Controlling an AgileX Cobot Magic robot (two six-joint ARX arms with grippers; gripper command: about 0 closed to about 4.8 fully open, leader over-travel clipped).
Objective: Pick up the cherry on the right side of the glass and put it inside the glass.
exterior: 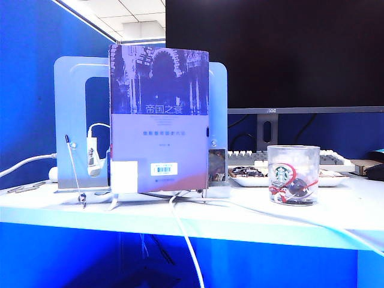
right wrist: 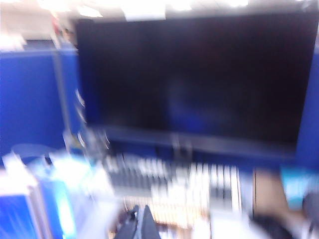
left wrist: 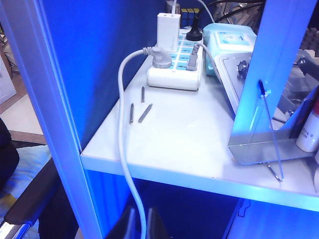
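Quick rundown from my side, going left to right

My left end effector (left wrist: 137,226) sits at the bottom edge of the left wrist view, below the front lip of the counter (left wrist: 189,139). Only the dark tips show, with a white cable (left wrist: 122,149) running past them, so I can't tell if they're spread or together. It's looking at a power strip (left wrist: 177,69) near the top middle, nowhere near the action.

In the exterior view neither arm shows up. Left of centre there's a big book (exterior: 159,120) propped upright. The glass (exterior: 293,174) stands upright in the lower right, mouth up. The cherry (exterior: 298,189) shows as a dark round blob through its lower wall, so I'd guess it's inside, though sitting just behind the glass isn't ruled out. I see something dark on the counter right of the glass.

My right end effector (right wrist: 140,224) is at the bottom of the badly blurred right wrist view, tips pressed together and empty, facing the monitor (right wrist: 189,74) and keyboard (right wrist: 174,184). The glass isn't in that view. It's on the right arm's side, so any follow-up falls to that one, dropping straight down over the mouth
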